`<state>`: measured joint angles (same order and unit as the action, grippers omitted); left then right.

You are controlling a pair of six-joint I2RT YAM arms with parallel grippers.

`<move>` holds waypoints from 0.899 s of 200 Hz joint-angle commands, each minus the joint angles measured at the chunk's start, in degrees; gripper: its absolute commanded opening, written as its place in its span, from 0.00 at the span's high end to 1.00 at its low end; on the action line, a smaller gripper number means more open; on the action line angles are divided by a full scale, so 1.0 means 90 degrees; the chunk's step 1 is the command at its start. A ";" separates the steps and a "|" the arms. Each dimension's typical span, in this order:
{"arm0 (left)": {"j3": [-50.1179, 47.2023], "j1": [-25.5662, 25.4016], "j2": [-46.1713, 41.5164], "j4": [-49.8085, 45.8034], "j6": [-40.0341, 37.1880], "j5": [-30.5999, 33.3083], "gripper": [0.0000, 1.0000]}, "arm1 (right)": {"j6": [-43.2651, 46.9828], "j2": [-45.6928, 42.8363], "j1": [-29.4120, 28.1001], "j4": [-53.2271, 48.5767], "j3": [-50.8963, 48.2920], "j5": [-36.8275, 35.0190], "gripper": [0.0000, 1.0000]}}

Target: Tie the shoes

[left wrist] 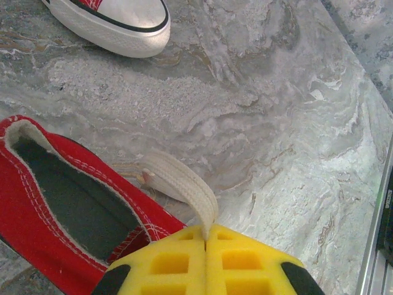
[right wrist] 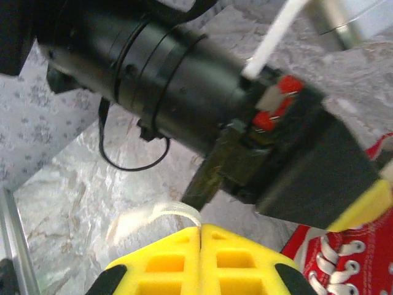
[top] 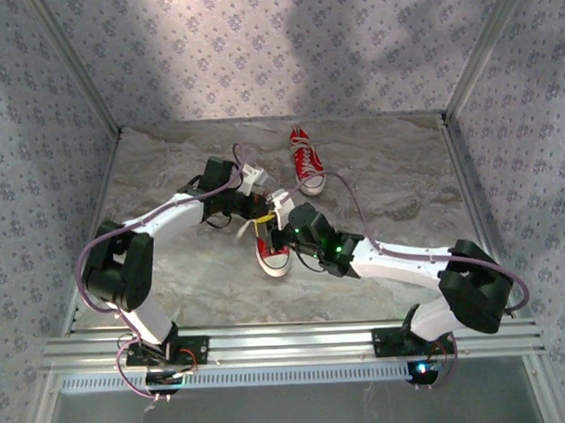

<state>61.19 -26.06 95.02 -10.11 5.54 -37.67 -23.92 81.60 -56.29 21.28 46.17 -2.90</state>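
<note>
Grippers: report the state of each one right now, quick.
Left gripper: shut, pinching a white lace end beside the red shoe.
Right gripper: shut, pinching a white lace strand.

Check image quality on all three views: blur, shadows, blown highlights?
Top external: dim, soft, broad shadows across the back wall. Left wrist: even light, lace and red shoe sharp. Right wrist: left arm close and blurred, top right corner washed out.
</note>
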 commanded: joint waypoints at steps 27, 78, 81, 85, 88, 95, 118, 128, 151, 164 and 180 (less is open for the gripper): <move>-0.0150 -0.0063 -0.0236 0.0356 -0.0010 0.0084 1.00 | -0.0764 -0.0712 0.0037 0.0497 -0.0655 -0.1282 1.00; -0.0289 -0.0057 -0.0235 0.0447 0.0106 0.0123 1.00 | -0.1805 -0.0959 0.0271 0.0341 -0.0901 -0.2140 1.00; -0.0301 -0.0057 -0.0236 0.0462 0.0115 0.0130 1.00 | -0.1844 -0.0968 0.0298 0.0336 -0.0912 -0.2159 1.00; -0.0321 -0.0063 -0.0235 0.0483 0.0123 0.0133 1.00 | -0.1901 -0.0997 0.0319 0.0323 -0.0921 -0.2204 1.00; -0.0337 -0.0062 -0.0235 0.0496 0.0135 0.0135 1.00 | -0.1948 -0.1008 0.0327 0.0326 -0.0921 -0.2245 1.00; -0.0370 -0.0063 -0.0236 0.0540 0.0172 0.0133 1.00 | -0.2010 -0.1038 0.0370 0.0341 -0.0931 -0.2329 1.00; -0.0458 -0.0063 -0.0231 0.0680 0.0289 0.0154 1.00 | -0.2478 -0.1114 0.0550 0.0177 -0.0943 -0.2507 1.00; -0.0478 -0.0063 -0.0236 0.0725 0.0322 0.0143 1.00 | -0.2732 -0.1076 0.0686 -0.0046 -0.0864 -0.2472 1.00; -0.0533 -0.0057 -0.0244 0.0743 0.0323 0.0133 1.00 | -0.3040 -0.0841 0.0949 -0.0768 -0.0466 -0.2272 1.00; -0.0572 -0.0063 -0.0272 0.0761 0.0287 0.0124 1.00 | -0.3017 -0.0638 0.1121 -0.0909 -0.0272 -0.1955 1.00; -0.0649 -0.0062 -0.0350 0.0850 0.0203 0.0080 1.00 | -0.2900 -0.0344 0.1364 -0.1037 -0.0004 -0.1434 1.00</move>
<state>56.45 -26.28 94.63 -4.84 8.14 -36.18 -48.34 75.35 -46.44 16.45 41.80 -20.78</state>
